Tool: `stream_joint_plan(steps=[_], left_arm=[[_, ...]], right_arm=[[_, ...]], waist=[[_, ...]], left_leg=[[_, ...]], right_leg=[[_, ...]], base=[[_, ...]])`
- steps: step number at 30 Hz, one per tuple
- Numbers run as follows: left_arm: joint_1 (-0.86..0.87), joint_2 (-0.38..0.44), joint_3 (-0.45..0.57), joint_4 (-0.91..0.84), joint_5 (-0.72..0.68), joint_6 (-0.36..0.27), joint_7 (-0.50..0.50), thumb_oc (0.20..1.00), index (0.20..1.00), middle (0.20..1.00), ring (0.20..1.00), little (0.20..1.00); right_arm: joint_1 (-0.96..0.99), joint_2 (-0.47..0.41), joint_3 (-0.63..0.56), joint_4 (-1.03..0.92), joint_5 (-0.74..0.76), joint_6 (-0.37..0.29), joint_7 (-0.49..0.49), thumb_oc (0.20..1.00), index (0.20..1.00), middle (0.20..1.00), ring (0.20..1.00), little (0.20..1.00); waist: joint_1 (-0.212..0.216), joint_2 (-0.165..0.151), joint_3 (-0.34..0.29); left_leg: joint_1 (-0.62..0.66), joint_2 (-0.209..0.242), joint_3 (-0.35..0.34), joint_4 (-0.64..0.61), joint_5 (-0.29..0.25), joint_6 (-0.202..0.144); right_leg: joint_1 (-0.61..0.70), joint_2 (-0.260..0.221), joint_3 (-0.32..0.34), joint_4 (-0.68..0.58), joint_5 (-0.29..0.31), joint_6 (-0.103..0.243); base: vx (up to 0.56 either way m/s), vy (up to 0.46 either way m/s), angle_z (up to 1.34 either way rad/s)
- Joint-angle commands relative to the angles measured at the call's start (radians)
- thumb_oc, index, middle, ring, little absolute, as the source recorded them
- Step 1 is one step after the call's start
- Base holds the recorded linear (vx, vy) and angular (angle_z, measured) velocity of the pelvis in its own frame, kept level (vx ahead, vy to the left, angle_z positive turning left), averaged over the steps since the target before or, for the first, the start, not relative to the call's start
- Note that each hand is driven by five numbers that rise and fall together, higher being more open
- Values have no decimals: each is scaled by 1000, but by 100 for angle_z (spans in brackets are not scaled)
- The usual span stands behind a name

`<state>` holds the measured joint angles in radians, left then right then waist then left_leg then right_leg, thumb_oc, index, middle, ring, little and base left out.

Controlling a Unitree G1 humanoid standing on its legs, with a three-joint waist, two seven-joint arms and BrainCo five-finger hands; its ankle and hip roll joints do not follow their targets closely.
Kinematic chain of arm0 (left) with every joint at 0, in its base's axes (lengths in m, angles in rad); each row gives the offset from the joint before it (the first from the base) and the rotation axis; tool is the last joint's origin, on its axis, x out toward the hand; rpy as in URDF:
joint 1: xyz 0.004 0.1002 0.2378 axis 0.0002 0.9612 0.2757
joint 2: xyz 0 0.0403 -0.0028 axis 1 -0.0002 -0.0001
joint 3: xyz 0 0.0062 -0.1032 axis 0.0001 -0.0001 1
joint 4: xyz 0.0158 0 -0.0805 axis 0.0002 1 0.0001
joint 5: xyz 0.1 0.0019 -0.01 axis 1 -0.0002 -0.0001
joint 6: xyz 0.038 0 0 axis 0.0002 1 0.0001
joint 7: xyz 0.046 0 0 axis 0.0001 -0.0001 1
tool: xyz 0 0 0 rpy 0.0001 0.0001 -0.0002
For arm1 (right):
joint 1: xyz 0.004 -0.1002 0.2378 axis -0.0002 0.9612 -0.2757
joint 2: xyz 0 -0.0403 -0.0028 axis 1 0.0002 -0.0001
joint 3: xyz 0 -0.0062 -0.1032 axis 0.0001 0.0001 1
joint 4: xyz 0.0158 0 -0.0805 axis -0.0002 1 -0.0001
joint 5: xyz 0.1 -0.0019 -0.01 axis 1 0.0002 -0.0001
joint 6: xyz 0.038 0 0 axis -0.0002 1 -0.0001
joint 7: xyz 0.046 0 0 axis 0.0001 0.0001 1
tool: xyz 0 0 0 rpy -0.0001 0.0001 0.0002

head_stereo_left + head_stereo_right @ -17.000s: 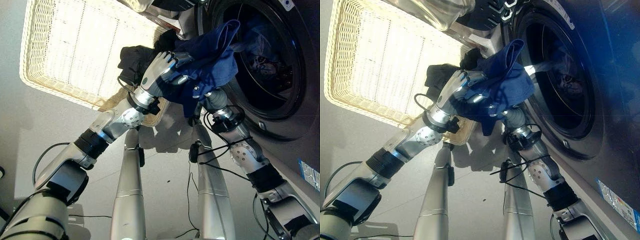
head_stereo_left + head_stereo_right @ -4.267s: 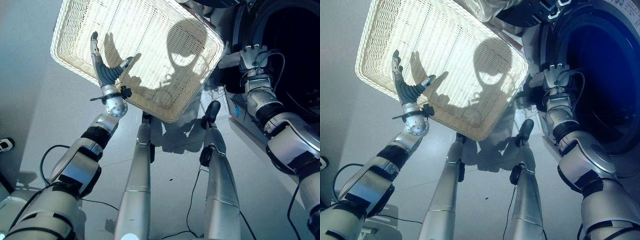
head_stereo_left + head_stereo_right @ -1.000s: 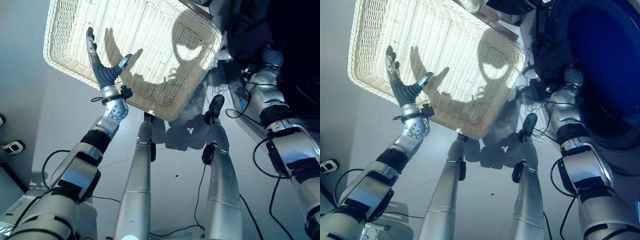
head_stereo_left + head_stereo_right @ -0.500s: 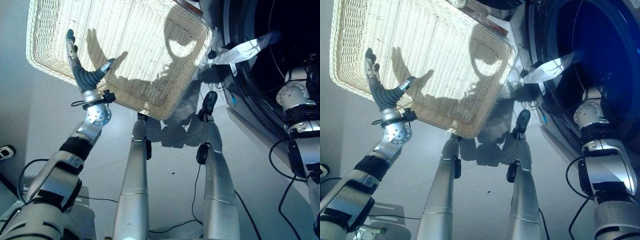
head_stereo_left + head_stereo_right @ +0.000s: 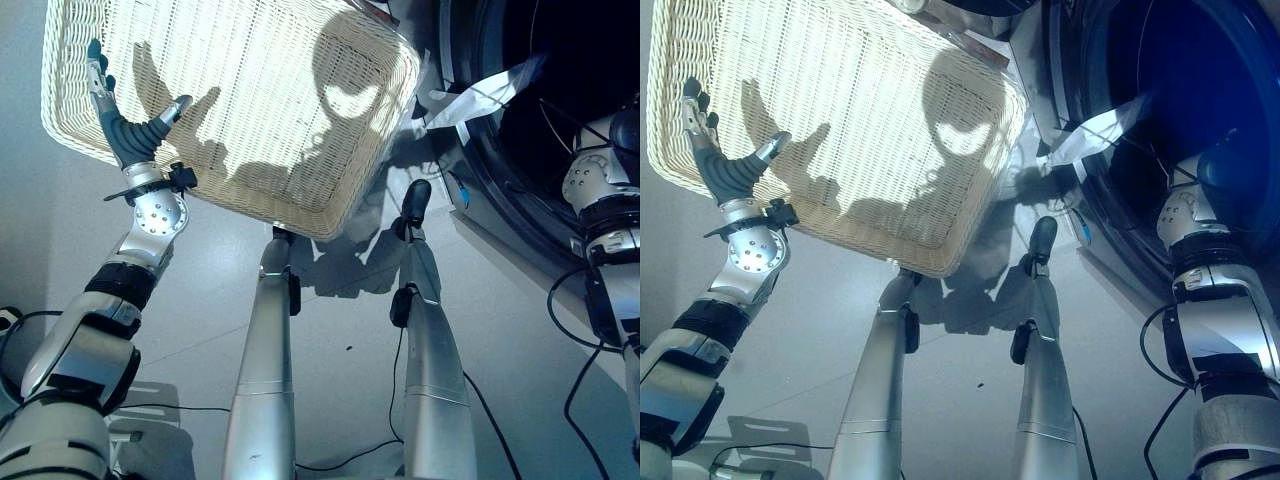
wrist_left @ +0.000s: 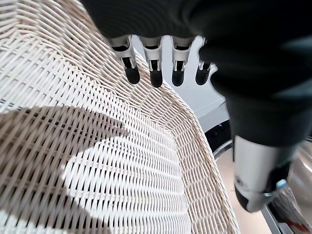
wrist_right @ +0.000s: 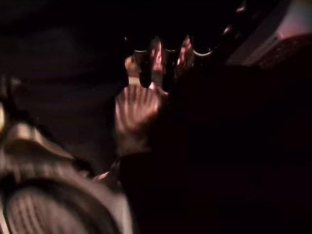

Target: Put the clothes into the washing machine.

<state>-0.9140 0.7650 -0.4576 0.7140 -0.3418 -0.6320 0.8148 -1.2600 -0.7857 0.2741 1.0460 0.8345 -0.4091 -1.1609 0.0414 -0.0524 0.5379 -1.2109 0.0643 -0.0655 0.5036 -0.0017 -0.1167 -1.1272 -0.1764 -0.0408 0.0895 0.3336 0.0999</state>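
The pale wicker basket (image 5: 300, 212) lies on the floor with nothing in it. My left hand (image 5: 125, 135) hovers open over its left rim, its fingers (image 6: 153, 73) spread straight above the weave (image 6: 97, 146). My right arm reaches into the dark drum (image 5: 560, 60) of the washing machine at the right. My right hand (image 7: 161, 63) is deep inside among dark cloth. It shows as a dark blue bulge at the end of that forearm in the drum.
A pale strip (image 5: 490, 90) hangs across the drum's round rim (image 5: 480, 190). The machine's front (image 5: 1120, 270) runs along the right side. Grey floor (image 5: 200, 290) lies in front of the basket and to its left.
The blue garment both hands held at the drum's mouth is no longer in them, and the black cloth is gone from the basket. My right arm went into the drum. My left hand drifted left.
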Motion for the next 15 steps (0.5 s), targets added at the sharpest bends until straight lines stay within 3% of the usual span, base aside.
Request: stream_joint_plan(steps=[1,3,7,8,10,12,15], left_arm=[[-8,-12,42,0,-15,-27,17,1000,1000,1000,1000,1000],[-32,-22,25,4,-7,-20,29,1000,1000,1000,1000,1000],[-42,-32,18,-3,-2,-19,34,1000,1000,1000,1000,1000],[-46,-33,18,-9,-3,-19,34,1000,1000,1000,1000,1000],[-47,-43,18,-19,3,-18,39,1000,1000,1000,1000,1000],[-50,-53,15,-23,8,-20,42,1000,1000,1000,1000,1000],[-55,-72,15,-18,21,-30,41,1000,1000,1000,1000,1000]], right_arm=[[-66,-294,90,27,-136,126,35,1000,1000,1000,1000,1000],[-106,-272,165,27,-265,248,-6,1000,1000,1000,1000,1000],[-154,-247,236,-3,-395,363,-13,1000,1000,1000,1000,1000],[-167,-242,276,-45,-501,443,-5,1000,1000,1000,1000,1000],[-188,-228,339,-84,-611,514,12,1000,1000,1000,1000,1000],[-199,-218,380,-91,-695,535,45,1000,1000,1000,1000,1000],[-184,-185,407,-93,-818,514,89,1000,1000,1000,1000,1000]], waist=[[-7,24,-18],[-4,30,-18],[1,39,-18],[1,40,-18],[4,45,-18],[8,50,-18],[11,59,-18]], left_leg=[[155,14,-105,-292,113,12],[144,10,-106,-285,112,14],[136,4,-101,-284,109,16],[133,2,-99,-283,110,17],[128,-1,-98,-281,110,18],[124,-2,-95,-280,110,19],[116,-4,-91,-274,107,18]], right_leg=[[42,-5,-41,146,-136,73],[34,-6,-45,151,-137,74],[28,-9,-50,152,-141,76],[25,-10,-53,152,-140,76],[20,-14,-55,154,-143,77],[16,-18,-58,159,-146,79],[6,-22,-60,166,-150,80]], base=[[0,0,0],[2,-19,0],[0,0,0],[0,0,0],[-8,13,6],[-3,2,2],[0,0,0]])
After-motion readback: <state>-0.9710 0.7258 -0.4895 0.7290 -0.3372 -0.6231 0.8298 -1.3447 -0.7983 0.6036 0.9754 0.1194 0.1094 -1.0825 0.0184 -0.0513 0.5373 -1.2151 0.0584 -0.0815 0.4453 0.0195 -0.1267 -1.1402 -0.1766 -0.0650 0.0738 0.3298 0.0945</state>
